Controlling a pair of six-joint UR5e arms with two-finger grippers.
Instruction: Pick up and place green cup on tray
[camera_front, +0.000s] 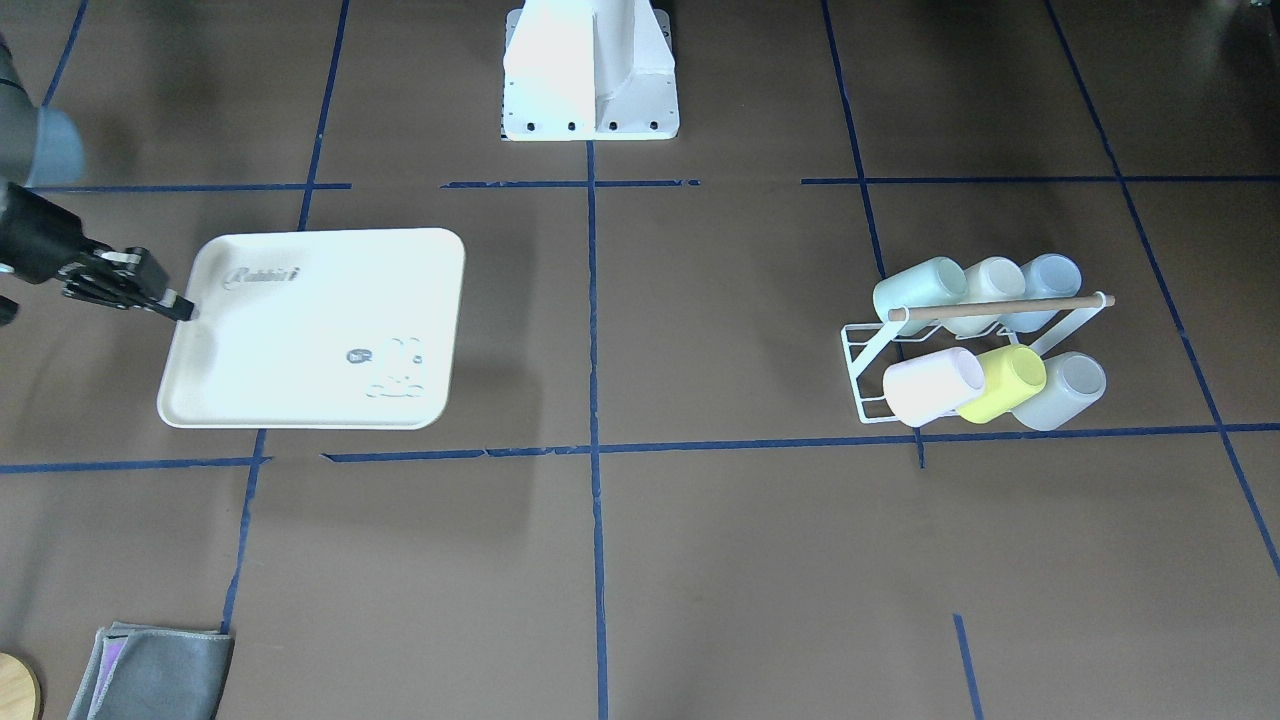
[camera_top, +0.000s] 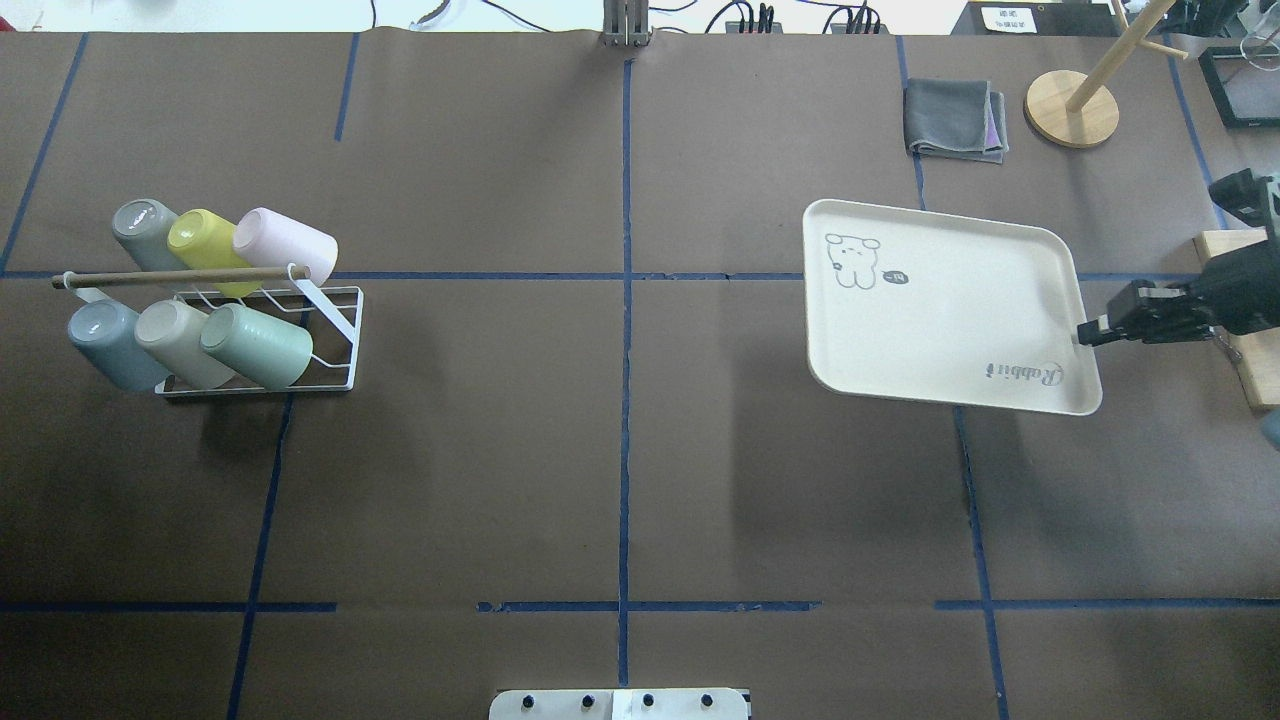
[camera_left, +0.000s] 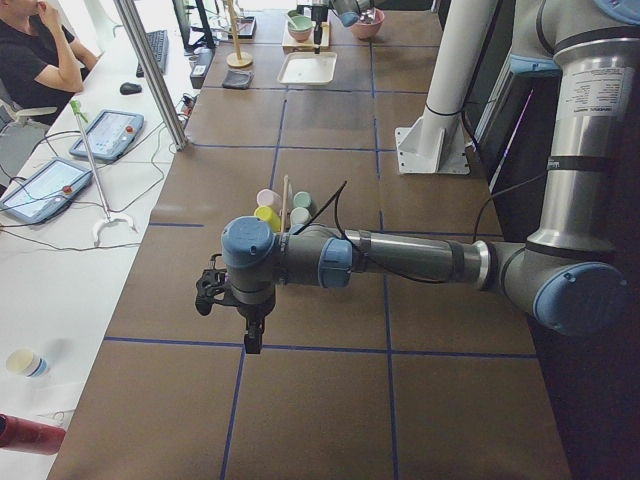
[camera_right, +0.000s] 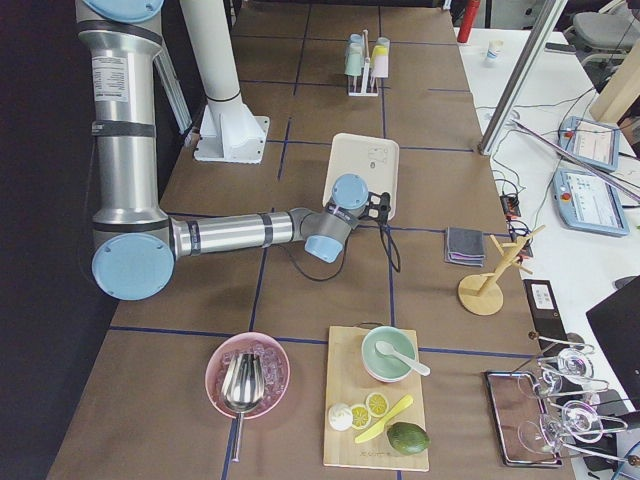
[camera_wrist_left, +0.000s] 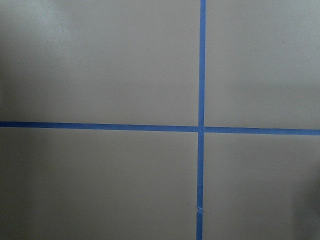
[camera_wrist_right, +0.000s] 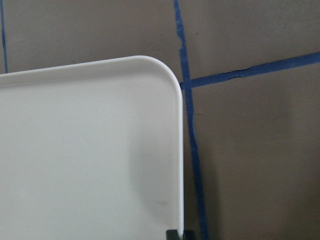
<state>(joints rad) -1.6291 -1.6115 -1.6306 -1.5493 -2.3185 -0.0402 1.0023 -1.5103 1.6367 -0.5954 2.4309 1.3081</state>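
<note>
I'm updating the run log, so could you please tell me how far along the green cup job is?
Done: nothing; the tray is bare. In hand: the right gripper pinches the tray's rim, while the left gripper hangs over the table. Left: the green cup sits in the rack among other cups, untouched; it has to be lifted out and set on the tray.

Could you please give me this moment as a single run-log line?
stage: pre-pick | green cup: in rack | tray: empty | right gripper: pinching tray rim | left gripper: hovering, state unclear
</note>
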